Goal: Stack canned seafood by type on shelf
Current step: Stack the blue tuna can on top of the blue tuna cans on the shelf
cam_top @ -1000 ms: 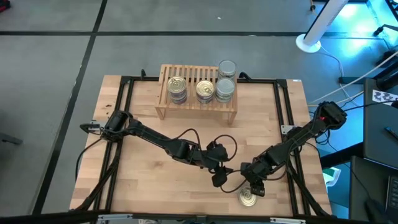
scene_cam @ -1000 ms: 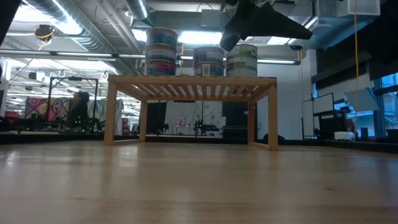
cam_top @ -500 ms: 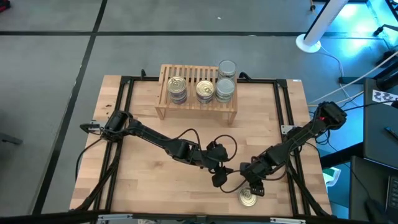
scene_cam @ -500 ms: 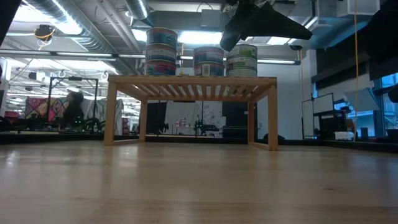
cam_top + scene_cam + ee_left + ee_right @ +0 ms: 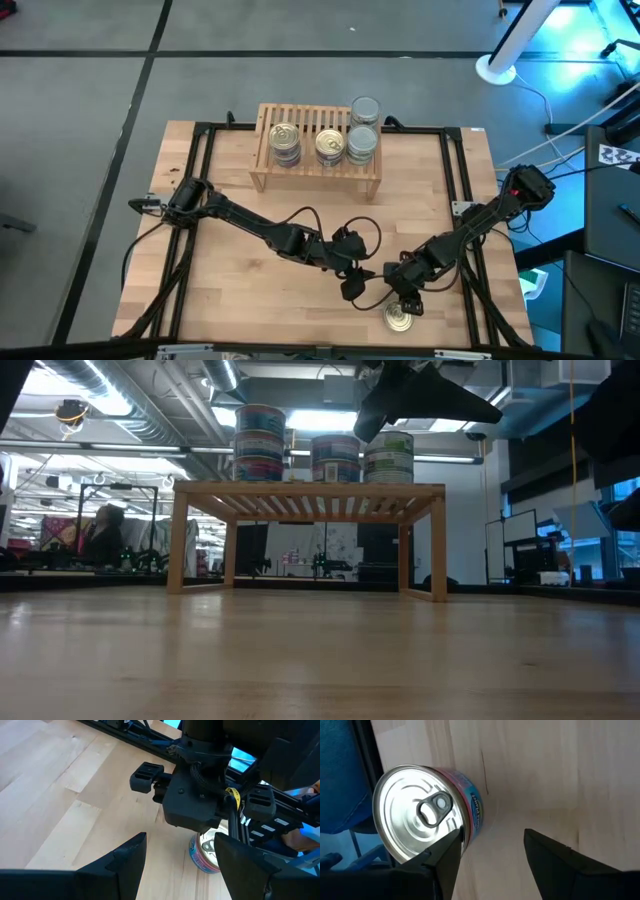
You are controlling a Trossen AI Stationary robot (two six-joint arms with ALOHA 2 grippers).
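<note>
The light-wood shelf (image 5: 315,165) stands at the table's far middle. On its slatted top rest two gold-lidded tins (image 5: 284,135) (image 5: 330,146) and two silver-lidded ones (image 5: 361,143) (image 5: 365,108); the low view shows them as stacks (image 5: 258,445). One tin with a pull-tab lid (image 5: 420,815) (image 5: 398,319) stands upright on the table near the front edge. My right gripper (image 5: 492,837) (image 5: 405,297) hangs open just over it, tilted down; the tin lies beside one finger, outside the gap. My left gripper (image 5: 181,840) (image 5: 350,282) waits open close by, near the middle of the table's width.
Black frame rails (image 5: 462,190) run along the table's sides and far edge. Cables (image 5: 330,225) loop on the table near my left arm. Bare wood lies between the shelf and both grippers. A person sits in the room far behind the table (image 5: 100,530).
My right gripper has rolled a little about its own pointing line above the tin near the front edge, staying open. The tins and the shelf have kept their places.
</note>
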